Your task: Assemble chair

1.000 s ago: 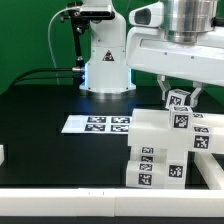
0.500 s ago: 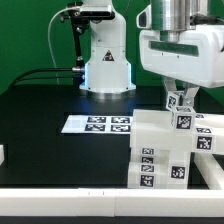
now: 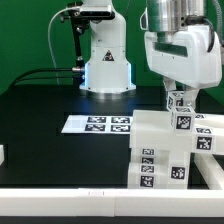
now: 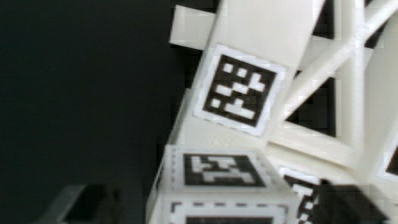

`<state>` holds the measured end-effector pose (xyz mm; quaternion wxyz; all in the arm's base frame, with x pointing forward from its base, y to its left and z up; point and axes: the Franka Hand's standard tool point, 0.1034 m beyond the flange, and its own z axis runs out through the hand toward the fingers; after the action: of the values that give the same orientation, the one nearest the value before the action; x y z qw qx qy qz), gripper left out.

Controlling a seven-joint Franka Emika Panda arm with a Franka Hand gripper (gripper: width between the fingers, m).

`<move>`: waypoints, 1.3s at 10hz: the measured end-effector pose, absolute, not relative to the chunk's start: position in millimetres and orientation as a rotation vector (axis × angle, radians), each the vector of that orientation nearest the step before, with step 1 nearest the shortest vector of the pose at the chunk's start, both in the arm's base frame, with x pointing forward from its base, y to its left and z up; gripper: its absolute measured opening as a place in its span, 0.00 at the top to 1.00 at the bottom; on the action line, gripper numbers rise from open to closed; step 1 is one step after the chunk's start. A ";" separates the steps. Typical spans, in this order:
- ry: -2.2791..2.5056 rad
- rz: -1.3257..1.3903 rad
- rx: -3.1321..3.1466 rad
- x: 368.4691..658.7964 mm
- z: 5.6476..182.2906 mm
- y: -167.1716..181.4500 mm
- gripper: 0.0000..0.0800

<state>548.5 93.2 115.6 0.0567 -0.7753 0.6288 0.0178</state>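
The partly built white chair [image 3: 165, 145] stands at the exterior view's lower right, its blocky pieces bearing black-and-white tags. Two tagged block-like ends stick up from it. My gripper [image 3: 180, 96] hangs right over one of them, fingers straddling it. In the wrist view the tagged bar [image 4: 240, 90] and a tagged block [image 4: 222, 170] fill the frame. The dark fingers [image 4: 80, 205] stand off from the block's sides, so my gripper [image 4: 222, 208] looks open and holds nothing.
The marker board [image 3: 97, 124] lies flat on the black table, to the exterior view's left of the chair. The robot base [image 3: 107, 60] stands at the back. A small white piece [image 3: 2, 153] shows at the left edge. A white rail [image 3: 80, 200] runs along the front.
The hand has turned above the bar end. The chair and the marker board have not moved.
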 end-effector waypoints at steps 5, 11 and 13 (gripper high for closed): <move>1.168 -0.011 -2.789 545.7 118.0 89.4 0.19; 0.371 -0.139 -3.061 548.3 114.4 96.1 0.19; 0.390 -0.138 -3.058 548.3 114.1 96.0 0.51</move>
<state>548.3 96.0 114.1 0.0277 -0.9906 0.1264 -0.0447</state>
